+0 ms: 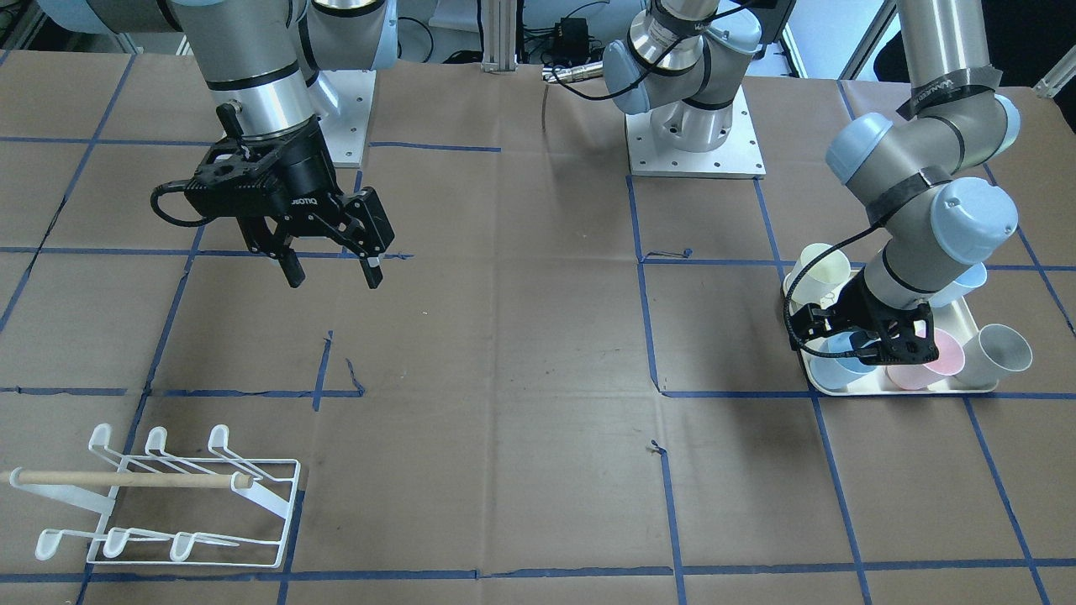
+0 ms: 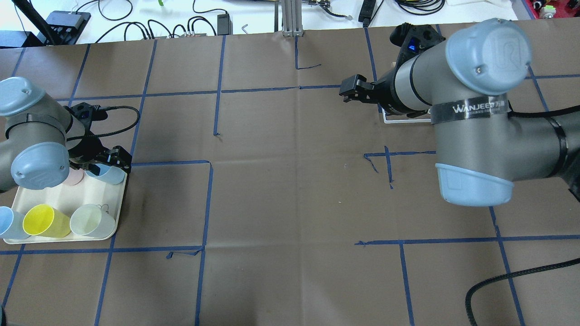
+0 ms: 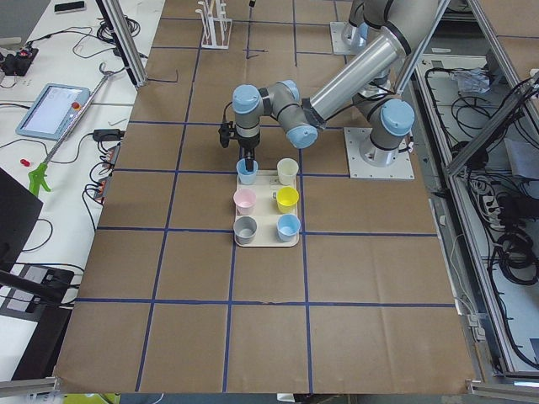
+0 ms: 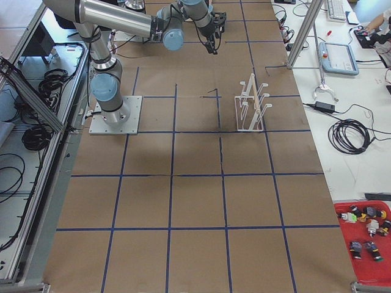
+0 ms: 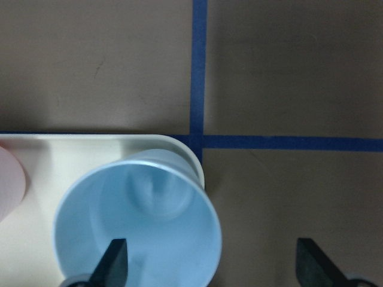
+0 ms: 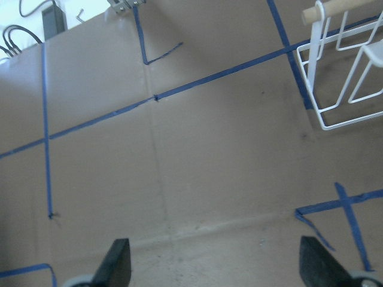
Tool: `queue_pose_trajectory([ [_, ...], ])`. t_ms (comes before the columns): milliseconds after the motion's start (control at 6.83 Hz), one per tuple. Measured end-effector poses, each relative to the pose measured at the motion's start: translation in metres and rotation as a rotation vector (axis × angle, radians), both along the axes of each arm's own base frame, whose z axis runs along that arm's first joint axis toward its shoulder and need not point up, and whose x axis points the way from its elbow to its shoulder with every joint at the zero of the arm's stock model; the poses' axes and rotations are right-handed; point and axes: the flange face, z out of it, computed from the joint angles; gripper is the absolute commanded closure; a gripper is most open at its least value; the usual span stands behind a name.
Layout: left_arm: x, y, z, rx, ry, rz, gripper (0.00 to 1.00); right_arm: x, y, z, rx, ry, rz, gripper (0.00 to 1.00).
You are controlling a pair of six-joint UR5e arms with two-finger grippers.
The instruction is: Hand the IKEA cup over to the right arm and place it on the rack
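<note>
A light blue cup (image 5: 137,227) stands upright at the corner of a cream tray (image 5: 36,155); it also shows in the front view (image 1: 845,357) and the overhead view (image 2: 106,173). My left gripper (image 5: 209,263) is open and low over it, with one finger inside the cup and the other outside its wall. My right gripper (image 1: 332,269) is open and empty, held above bare table. The white wire rack (image 1: 168,496) with its wooden dowel lies near the table's operator-side edge, and its corner shows in the right wrist view (image 6: 347,78).
The tray (image 2: 63,235) also holds a yellow cup (image 2: 45,220), a pale green cup (image 2: 90,220), a pink cup (image 1: 933,357), a grey cup (image 1: 1000,349) and another blue cup (image 2: 7,222). Brown paper with blue tape lines covers the table.
</note>
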Motion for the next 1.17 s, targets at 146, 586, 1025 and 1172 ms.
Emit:
queue_pose_trajectory([
  [146,0.001,-0.001,0.002,-0.003,-0.003,-0.003,0.89,0.005,0.004,0.000,-0.026,-0.105,-0.055,0.00],
  [586,0.003,-0.004,0.008,-0.017,-0.006,-0.004,1.00,0.016,0.022,-0.003,-0.107,-0.369,-0.163,0.00],
  [1025,0.002,-0.002,0.045,-0.058,-0.020,-0.008,1.00,0.022,0.049,-0.007,-0.164,-0.604,-0.246,0.00],
  [1172,0.000,-0.003,0.070,-0.053,-0.017,-0.011,1.00,0.023,0.057,-0.006,-0.184,-0.663,-0.257,0.00],
])
